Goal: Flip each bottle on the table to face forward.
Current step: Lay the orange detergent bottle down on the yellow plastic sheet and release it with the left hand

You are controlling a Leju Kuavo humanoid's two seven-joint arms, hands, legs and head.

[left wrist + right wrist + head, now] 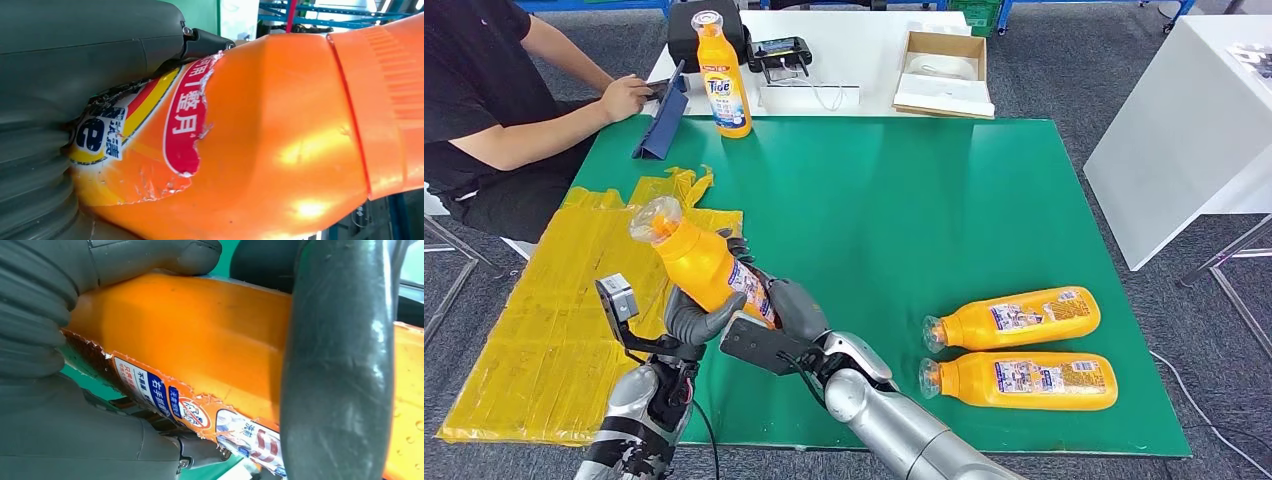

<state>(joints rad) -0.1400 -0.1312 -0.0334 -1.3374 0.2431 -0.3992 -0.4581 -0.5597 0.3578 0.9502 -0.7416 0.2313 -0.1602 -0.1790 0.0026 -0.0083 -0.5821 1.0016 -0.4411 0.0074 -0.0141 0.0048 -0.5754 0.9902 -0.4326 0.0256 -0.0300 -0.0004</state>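
Person (494, 110) seated far left beside yellow bags (554, 310); left hand (692, 322) and right hand (794, 308) both grip a tilted bottle (704, 265) above the mat's (904, 200) near-left edge; upright bottle (724, 80) at rear; two lying bottles (1014, 318) (1024, 380) near right, close together.

orange bottles (1022, 318) | green table (904, 200) | yellow sheet (544, 330)
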